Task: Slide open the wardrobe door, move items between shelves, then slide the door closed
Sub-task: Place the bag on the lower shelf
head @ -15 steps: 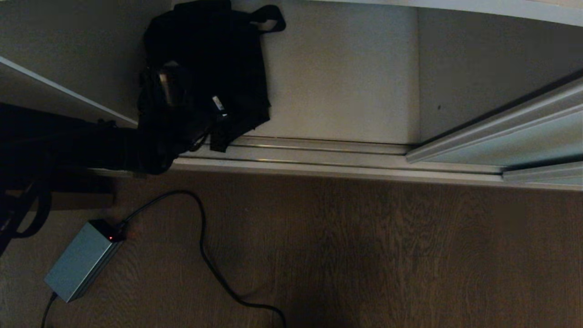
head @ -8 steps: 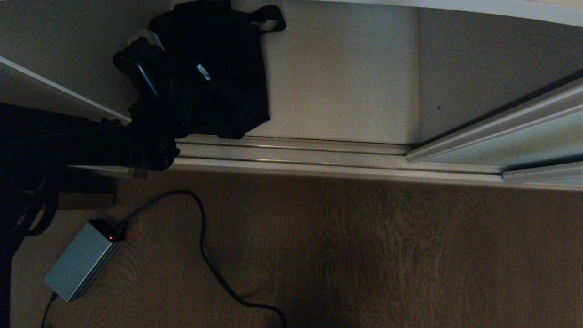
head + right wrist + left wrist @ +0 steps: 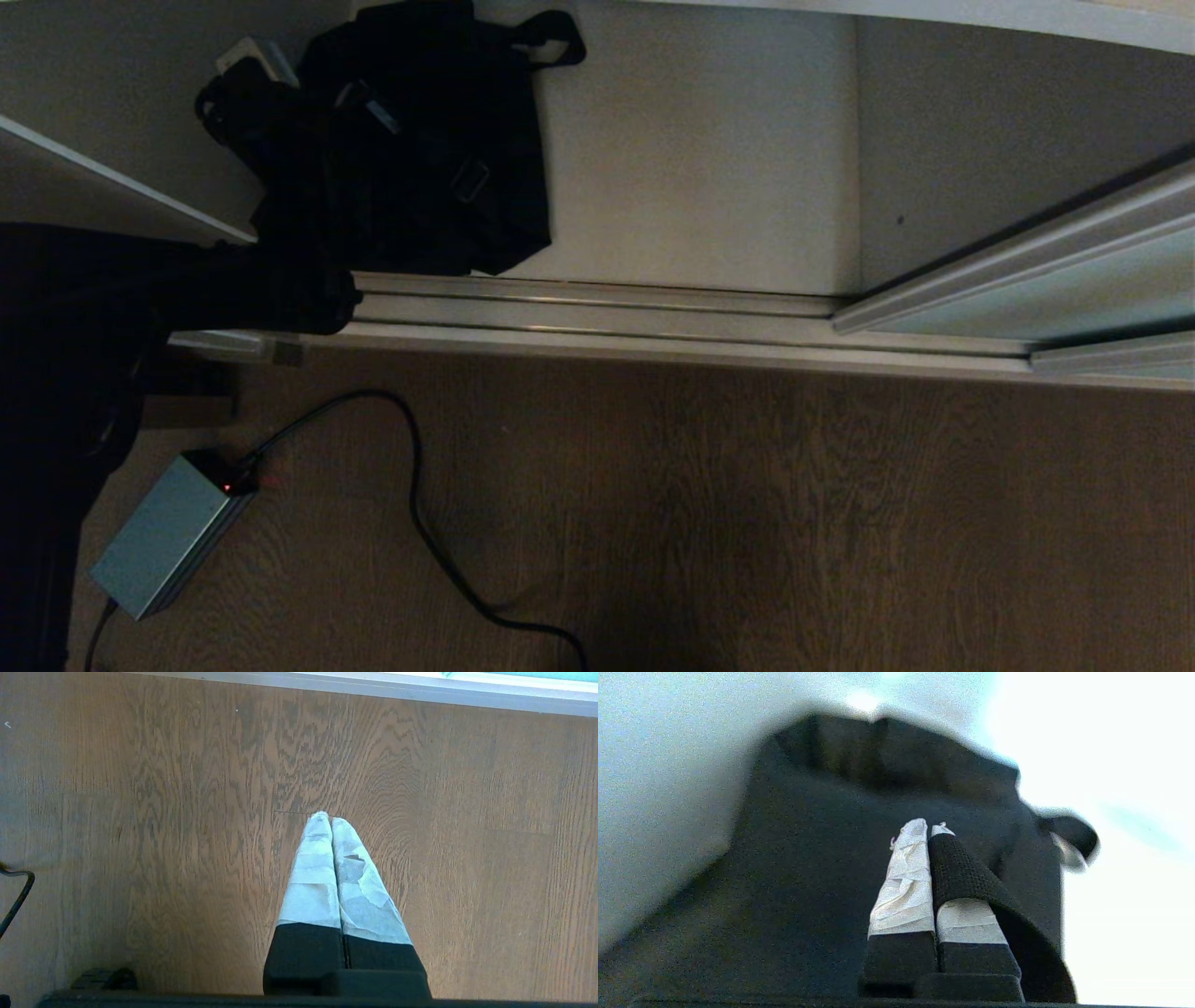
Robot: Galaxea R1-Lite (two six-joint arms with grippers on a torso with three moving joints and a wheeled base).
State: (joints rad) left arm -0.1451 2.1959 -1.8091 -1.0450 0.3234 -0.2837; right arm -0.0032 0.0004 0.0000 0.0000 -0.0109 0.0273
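Left gripper [image 3: 928,830] tucking the black bag [image 3: 439,159] into place on the bottom shelf [image 3: 700,159] — door [image 3: 1046,289] slid aside to the right.

Jaws pressed together on a black strap looped over one finger; bag rests on the wardrobe's bottom at the left side. Risk: a thin pinch on floppy fabric — the strap may slip out. Right gripper [image 3: 331,820] parked over the floor, jaws together, holding nothing.

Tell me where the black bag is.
Head view, upper left: the black bag is inside the open wardrobe, above the floor track, its strap pinched in the shut left gripper.
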